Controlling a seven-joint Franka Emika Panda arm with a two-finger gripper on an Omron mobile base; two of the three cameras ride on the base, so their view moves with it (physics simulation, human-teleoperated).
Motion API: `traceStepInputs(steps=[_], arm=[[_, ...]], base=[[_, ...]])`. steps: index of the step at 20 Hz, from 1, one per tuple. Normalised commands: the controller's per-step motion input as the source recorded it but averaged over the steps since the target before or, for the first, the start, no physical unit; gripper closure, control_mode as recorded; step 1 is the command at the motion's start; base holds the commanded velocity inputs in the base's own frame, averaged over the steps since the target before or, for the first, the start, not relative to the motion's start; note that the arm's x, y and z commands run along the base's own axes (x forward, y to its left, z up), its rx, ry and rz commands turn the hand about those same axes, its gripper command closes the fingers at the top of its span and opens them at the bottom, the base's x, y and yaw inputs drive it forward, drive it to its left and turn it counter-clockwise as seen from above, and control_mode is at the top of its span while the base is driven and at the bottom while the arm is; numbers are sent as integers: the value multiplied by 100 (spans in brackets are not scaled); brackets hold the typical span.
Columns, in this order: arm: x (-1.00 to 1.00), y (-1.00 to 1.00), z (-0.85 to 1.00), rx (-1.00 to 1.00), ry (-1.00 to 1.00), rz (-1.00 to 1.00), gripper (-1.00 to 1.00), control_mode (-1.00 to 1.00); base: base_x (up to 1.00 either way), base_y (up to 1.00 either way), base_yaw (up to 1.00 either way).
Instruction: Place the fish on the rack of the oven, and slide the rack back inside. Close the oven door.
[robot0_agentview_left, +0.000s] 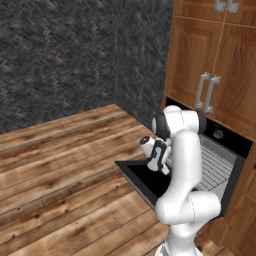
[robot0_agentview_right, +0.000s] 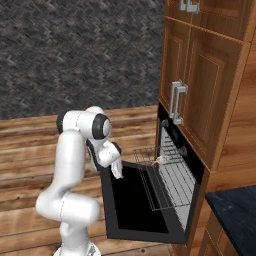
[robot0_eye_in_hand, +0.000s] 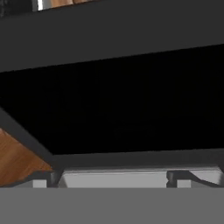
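Spread wide and empty, my tool (robot0_agentview_right: 118, 172) hangs just over the near edge of the lowered oven door (robot0_agentview_right: 131, 202). Beyond it the rack (robot0_agentview_right: 167, 180) juts from the oven (robot0_agentview_right: 176, 150), with what looks like the fish (robot0_agentview_right: 160, 160) on it.

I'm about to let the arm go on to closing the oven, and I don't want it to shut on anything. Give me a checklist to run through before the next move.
1. Fish on the rack: ok, a small pale thing lies at its front.
2. Rack slid inside the oven: cannot tell, its front corner seems to project.
3. Oven door shut: not ok, folded down open.
4. Gripper empty: ok, jaws wide, nothing between them.
5. Gripper clear of rack: ok, it hangs over the door's near edge.
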Motion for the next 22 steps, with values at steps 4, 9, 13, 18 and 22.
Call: traceStepInputs(steps=[4,9,13,18,22], arm=[[67,-52,-52,0,7,4,-100,-100],[50,-40,-86,-2,4,3,-100,-100],[34,-52,-71,-3,1,1,-100,-100],[21,-94,-17,0,0,0,-100,-100],[20,-100,0,0,0,0,-100,-100]], base=[[0,0,0],[0,0,0],[0,0,0],[0,0,0],[0,0,0]])
